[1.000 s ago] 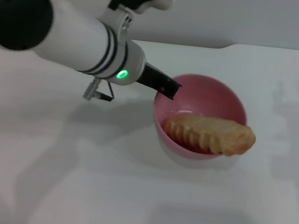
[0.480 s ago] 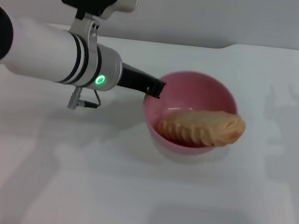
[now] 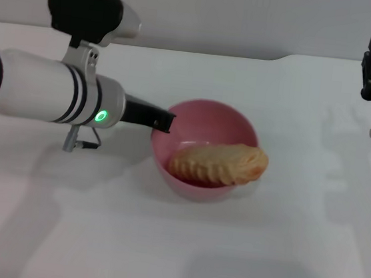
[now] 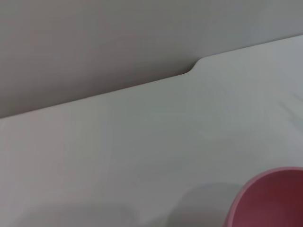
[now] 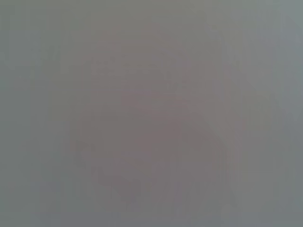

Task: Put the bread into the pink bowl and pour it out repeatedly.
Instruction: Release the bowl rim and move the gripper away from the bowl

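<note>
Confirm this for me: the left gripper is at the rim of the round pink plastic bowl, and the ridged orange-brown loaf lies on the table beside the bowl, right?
Not quite. The head view shows the ridged orange-brown loaf resting in the round pink plastic bowl, one end overhanging the rim. The left gripper is at the rim.

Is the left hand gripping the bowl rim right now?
Gripping. The head view shows the left hand holding the pink bowl at its rim, with the bread inside.
</note>
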Controlling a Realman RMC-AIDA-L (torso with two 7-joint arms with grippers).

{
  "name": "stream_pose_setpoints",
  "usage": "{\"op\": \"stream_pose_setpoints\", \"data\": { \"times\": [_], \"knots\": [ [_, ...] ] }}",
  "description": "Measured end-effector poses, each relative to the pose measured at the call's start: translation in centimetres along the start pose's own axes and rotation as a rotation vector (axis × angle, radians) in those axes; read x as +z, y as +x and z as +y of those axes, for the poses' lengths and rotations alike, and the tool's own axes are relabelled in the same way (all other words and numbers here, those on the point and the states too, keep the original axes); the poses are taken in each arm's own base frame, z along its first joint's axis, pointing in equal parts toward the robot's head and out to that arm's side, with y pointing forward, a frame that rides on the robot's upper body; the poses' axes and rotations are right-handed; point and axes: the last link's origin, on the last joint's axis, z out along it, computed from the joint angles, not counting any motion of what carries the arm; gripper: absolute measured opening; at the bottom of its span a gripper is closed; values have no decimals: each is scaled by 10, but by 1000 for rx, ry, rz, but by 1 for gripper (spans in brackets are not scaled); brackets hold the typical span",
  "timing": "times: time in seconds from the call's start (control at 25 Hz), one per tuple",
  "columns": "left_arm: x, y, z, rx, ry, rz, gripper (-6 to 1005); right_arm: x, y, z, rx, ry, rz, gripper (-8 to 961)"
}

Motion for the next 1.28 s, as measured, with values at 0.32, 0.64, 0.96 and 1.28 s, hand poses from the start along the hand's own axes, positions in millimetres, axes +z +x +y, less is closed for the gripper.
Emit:
{"op": "stream_pose_setpoints", "data": {
  "times": [0.32,0.64,0.96,1.28],
  "knots": [
    [1,-13,-7,-28,15,-10,71,3,-1,2,-1,-13,-1,418],
    [3,-16,-5,-21,12,-14,71,4,-2,4,-1,-23,1,418],
    [4,-16,-2,-16,2,-17,72,6,-3,4,-6,-29,3,418],
    [4,-13,1,24,1,10,106,7,-2,5,-10,-38,12,419]
  ]
}}
